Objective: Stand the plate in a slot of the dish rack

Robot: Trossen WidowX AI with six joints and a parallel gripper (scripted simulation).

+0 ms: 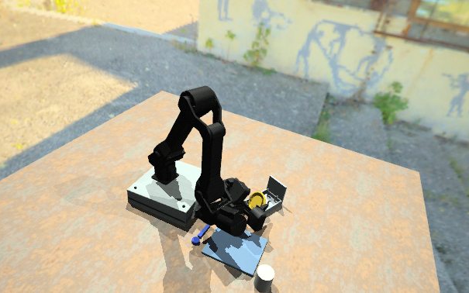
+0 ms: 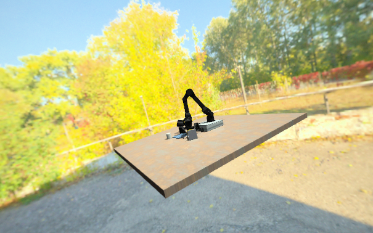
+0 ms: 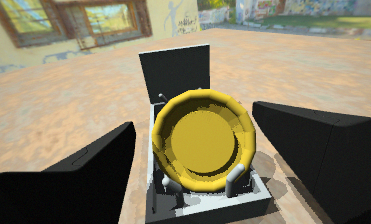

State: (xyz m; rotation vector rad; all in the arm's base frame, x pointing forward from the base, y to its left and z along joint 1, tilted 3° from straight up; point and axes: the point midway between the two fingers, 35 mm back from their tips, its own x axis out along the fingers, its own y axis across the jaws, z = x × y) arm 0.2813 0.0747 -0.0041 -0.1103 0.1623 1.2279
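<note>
Plate upright, its lower edge partly hidden by pegs

The top view looks steeply down from above one side, the arm near its centre. The exterior view sits lowest and farthest, with the arm just past twelve o'clock. The wrist view is closest, facing the rack at twelve; it shares the painted wall with the top view.

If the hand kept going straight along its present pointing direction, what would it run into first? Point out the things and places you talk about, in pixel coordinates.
Likely the yellow plate [image 1: 256, 200] [image 3: 203, 142], standing in the rack [image 1: 277, 188] [image 3: 251, 202] between the open fingers. They might pass either side of it; exact depth is unclear.
</note>
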